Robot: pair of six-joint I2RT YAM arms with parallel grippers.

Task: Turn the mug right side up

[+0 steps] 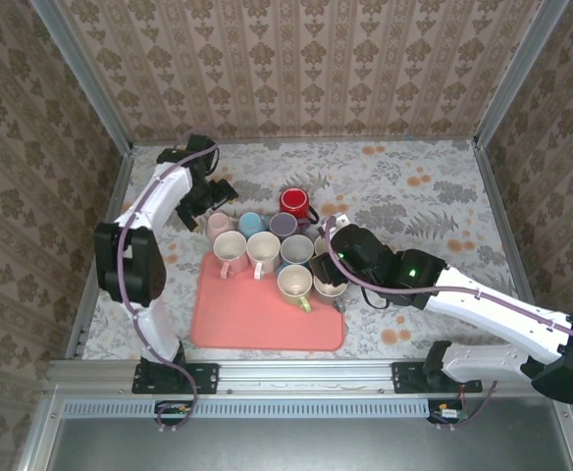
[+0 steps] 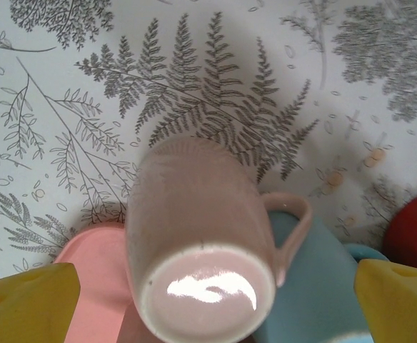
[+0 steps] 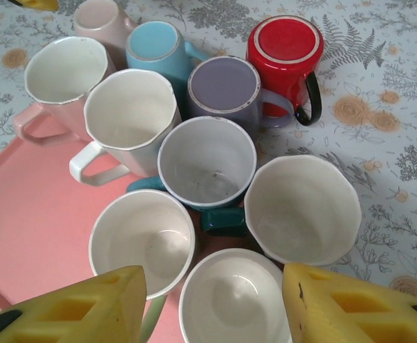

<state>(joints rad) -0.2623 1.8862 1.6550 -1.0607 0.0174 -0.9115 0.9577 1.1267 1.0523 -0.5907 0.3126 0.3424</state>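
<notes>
Fern-print tablecloth (image 1: pixel 434 196), pink tray (image 1: pixel 257 329) at centre of the top view. Left gripper (image 1: pixel 211 199), upper left, jaws wide apart either side of the inverted pink mug (image 2: pixel 201 236) by the tray's upper-left corner, not touching it. Right gripper (image 3: pixel 214 304), right of centre, jaws apart above upright mugs (image 3: pixel 208 161), gripping none.

The left claw's (image 2: pixel 212 307) yellow pads (image 2: pixel 26 300) are looking matt and spongy, like foam. Between them, the pink mug (image 2: pixel 201 236) is showing a smooth glazed ceramic skin, its base throwing back a bright glossy glare. Beyond that claw, the fern-printed table (image 2: pixel 215 86) covering is looking matt and cloth-like. Just ahead of the right claw (image 3: pixel 215 307), the white-lined mugs (image 3: pixel 207 161) are gleaming softly. Farther off, the red mug (image 3: pixel 285 50) is shining with a hard gloss. To that claw's left, the pink tray (image 3: pixel 23 243) is looking like smooth, dull plastic.
</notes>
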